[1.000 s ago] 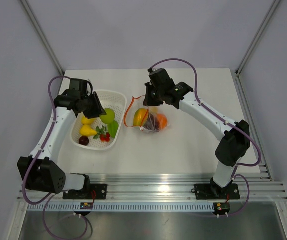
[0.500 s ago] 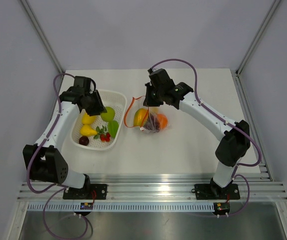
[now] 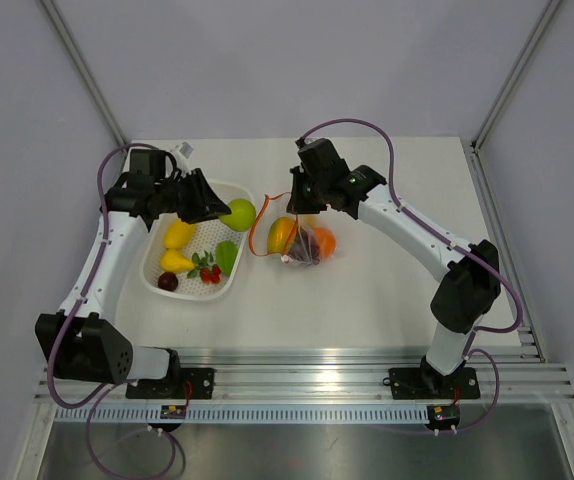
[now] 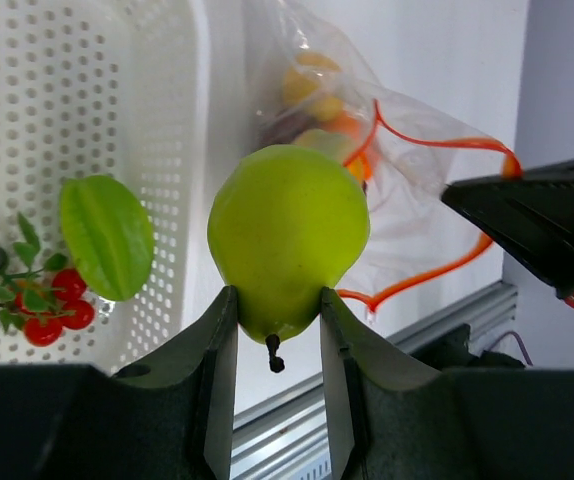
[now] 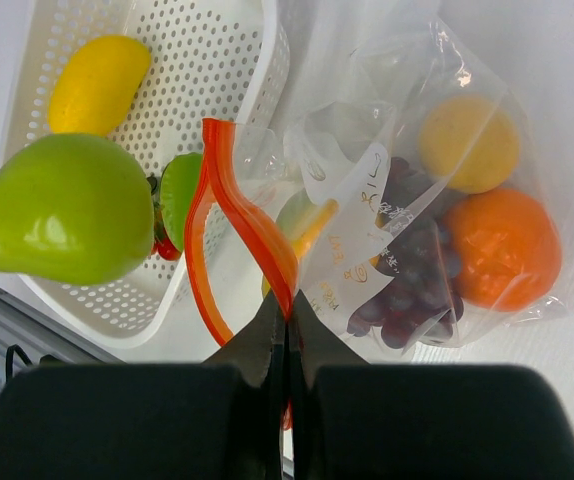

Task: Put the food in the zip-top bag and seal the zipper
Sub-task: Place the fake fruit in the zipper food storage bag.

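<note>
While the left claw grips a green pear over the right rim of the basket, the right claw is closed on the red-orange zipper. The clear, crinkly bag, fruit inside, lies mid-desk, just right of the basket.

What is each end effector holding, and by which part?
The left end effector grips the green pear by its narrow stem end; right end effector pinches the zipper of the zip-top bag.

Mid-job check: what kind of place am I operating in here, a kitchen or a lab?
Most likely a lab robot cell, not a kitchen: a bare white table is boxed in by plain grey panel walls, with an aluminium mounting rail along its near edge.
</note>
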Robot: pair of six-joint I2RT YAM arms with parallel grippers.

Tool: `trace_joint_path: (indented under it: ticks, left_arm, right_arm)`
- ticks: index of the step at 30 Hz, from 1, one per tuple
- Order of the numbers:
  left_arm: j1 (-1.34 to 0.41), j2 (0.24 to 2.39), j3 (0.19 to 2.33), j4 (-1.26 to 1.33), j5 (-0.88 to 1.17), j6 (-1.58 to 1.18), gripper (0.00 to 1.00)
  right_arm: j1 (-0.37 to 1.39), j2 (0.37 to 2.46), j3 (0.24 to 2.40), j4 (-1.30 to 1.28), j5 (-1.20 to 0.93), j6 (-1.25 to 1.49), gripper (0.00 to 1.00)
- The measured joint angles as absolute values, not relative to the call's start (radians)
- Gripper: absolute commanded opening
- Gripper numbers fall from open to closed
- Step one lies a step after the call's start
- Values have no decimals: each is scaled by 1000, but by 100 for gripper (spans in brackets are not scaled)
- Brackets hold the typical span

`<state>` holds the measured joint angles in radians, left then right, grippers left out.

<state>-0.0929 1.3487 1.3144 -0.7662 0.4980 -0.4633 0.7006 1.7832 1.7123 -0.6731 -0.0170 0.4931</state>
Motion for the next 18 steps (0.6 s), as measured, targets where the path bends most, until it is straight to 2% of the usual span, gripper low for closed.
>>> trace_joint_path:
  ticks: [7,18]
  left_arm:
    - [-125,1350,1316,-770,684,-433,0]
    - [-285,1522,1318,-643,743,-501,0]
  right_arm:
    - [701,1783,1712,-673,-17,493,0]
    - [701,1782,1712,-673,-22,493,0]
